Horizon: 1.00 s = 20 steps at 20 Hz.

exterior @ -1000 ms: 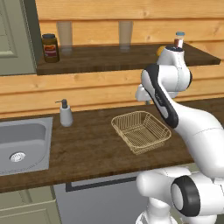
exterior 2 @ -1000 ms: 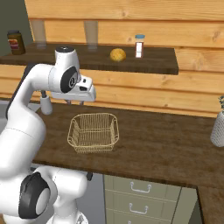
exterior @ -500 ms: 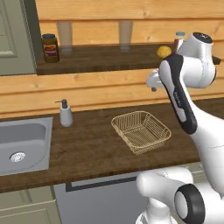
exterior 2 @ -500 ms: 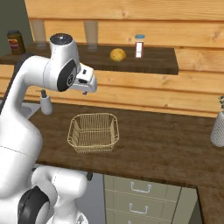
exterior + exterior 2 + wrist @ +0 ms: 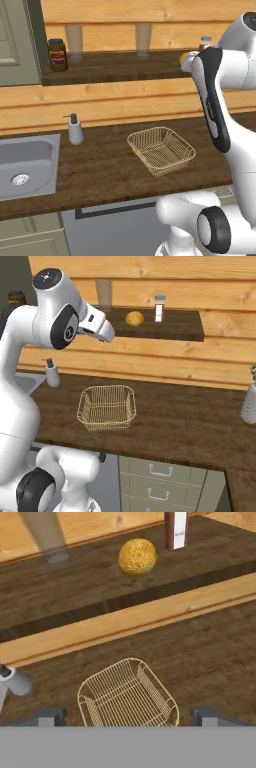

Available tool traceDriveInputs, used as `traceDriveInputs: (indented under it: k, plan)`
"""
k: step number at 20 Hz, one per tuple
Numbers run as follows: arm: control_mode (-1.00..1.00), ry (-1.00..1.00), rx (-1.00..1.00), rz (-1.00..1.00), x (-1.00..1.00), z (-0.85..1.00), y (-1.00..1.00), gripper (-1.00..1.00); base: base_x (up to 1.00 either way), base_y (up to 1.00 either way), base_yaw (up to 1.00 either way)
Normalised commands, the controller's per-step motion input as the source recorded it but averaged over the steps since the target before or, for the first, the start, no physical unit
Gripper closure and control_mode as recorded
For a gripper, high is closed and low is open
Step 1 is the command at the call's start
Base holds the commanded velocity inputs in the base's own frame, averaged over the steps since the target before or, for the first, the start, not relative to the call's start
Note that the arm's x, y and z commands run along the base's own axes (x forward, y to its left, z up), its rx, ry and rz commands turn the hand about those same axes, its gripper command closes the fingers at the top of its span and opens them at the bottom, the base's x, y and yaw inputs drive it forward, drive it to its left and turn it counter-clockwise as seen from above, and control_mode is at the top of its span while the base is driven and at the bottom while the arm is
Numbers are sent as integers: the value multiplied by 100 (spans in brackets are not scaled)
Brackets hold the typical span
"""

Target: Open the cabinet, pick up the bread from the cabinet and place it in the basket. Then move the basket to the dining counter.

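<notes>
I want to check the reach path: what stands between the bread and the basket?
Nothing stands between them. In the hand view, the bread sits on the shelf, the basket below on the worktop; between them are bare surfaces.

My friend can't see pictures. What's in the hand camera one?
A round golden bread bun sits on a dark wooden shelf, beside a small bottle and a clear glass. Below, an empty wire basket rests on the dark wood worktop, between the gripper's fingertips, which are spread wide.
</notes>
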Motion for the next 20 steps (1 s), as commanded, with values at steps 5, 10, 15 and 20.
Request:
traceDriveInputs:
  k: [5,10,15,20]
  plan:
    - [-100,2,-3,-2,68,30,-61,-100,0,0,0]
    - [-100,2,-10,0,71,14,-29,-100,0,0,0]
    - [-100,0,0,4,74,-2,-22,-100,0,0,0]
    - [-100,0,0,2,81,0,0,-100,0,0,0]
